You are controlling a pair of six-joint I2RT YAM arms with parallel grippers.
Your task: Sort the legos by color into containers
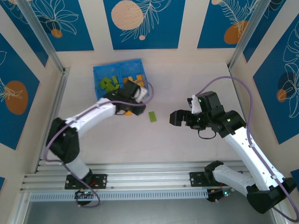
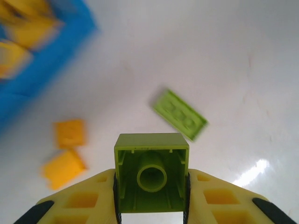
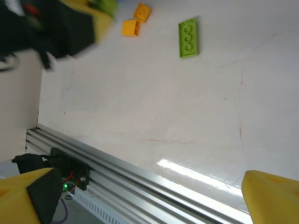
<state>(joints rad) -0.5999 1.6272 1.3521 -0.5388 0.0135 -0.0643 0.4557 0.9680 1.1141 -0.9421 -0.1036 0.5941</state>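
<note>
Here, the left gripper (image 2: 152, 196) is clamping one lime green brick (image 2: 152, 172) near the blue tray (image 1: 117, 64). Three loose bricks are lying on the table (image 1: 177, 154): one orange brick (image 2: 70, 133), a second orange brick (image 2: 63, 169) just beside it, and one flat green piece (image 2: 180, 114) further out. Inside the tray, green bits on the left and orange on the right are blurring together beyond counting. The right gripper (image 1: 178, 117) is hanging with fingers spread wide over open table, well apart from the bricks
</note>
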